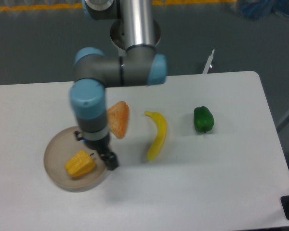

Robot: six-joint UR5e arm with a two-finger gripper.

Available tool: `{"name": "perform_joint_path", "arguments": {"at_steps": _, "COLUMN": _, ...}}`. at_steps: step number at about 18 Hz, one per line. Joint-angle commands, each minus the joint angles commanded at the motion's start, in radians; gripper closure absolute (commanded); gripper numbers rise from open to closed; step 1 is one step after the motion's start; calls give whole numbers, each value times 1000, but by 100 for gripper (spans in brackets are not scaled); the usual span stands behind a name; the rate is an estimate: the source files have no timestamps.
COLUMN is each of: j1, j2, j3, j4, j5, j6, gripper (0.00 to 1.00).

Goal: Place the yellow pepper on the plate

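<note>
The yellow pepper (80, 164) lies on its side inside the beige plate (54, 153) at the front left of the table, stem towards the gripper. My gripper (106, 159) hangs over the plate's right edge, well above the pepper. Both dark fingertips show, one of them at the plate's rim. The jaws stand wide open and do not touch the pepper.
An orange-pink wedge fruit (118, 119) lies just behind the plate's right side, close to my wrist. A yellow banana (157, 135) lies in the middle of the table. A green pepper (203, 119) sits to the right.
</note>
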Motion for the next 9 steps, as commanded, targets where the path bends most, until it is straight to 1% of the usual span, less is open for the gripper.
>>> {"name": "perform_joint_path", "arguments": {"at_steps": 4, "j1": 138, "j2": -6, "j3": -5, "j4": -6, "j5": 2, "j6": 133, "gripper": 0}}
{"name": "perform_joint_path", "arguments": {"at_steps": 6, "j1": 195, "j2": -12, "j3": 0, "j4": -5, "j5": -3, "j6": 178, "gripper": 0}}
{"name": "perform_joint_path", "arguments": {"at_steps": 9, "j1": 282, "j2": -26, "j3": 8, "j4": -2, "j5": -11, "j6": 290, "gripper": 0}}
